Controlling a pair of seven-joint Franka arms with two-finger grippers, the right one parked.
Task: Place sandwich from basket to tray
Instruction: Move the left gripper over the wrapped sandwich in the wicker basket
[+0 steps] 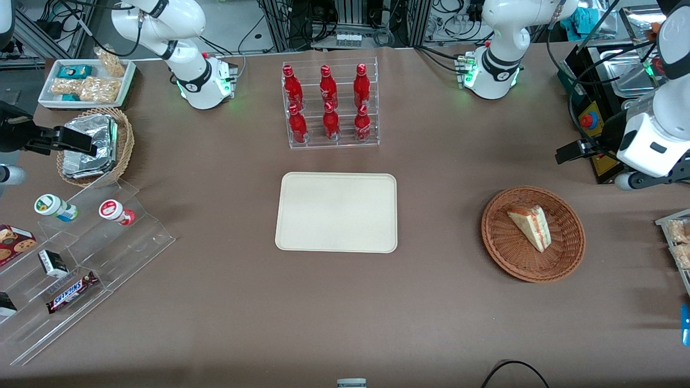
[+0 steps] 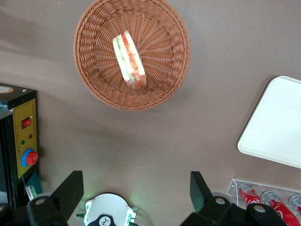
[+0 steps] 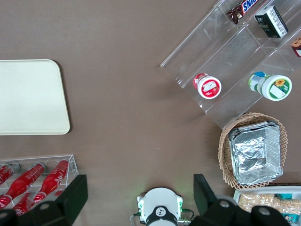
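The left arm is raised at the working arm's end of the bench (image 1: 431, 302), its white wrist bent so the jaws (image 2: 136, 188) hang high above bare brown cloth, farther from the front camera than the basket (image 2: 169, 70). The dark fingers (image 2: 70, 188) stand wide apart and hold nothing.

The basket is round, shallow, reddish-brown wicker woven in tight rings. In it lies the sandwich (image 1: 531, 226), a triangular wedge of white bread with red and pale layers along its cut edge, on its side near the middle.

The tray (image 1: 337, 212) is flat, cream, smooth, round-cornered with a low rim; it sits mid-bench, well apart from the basket.
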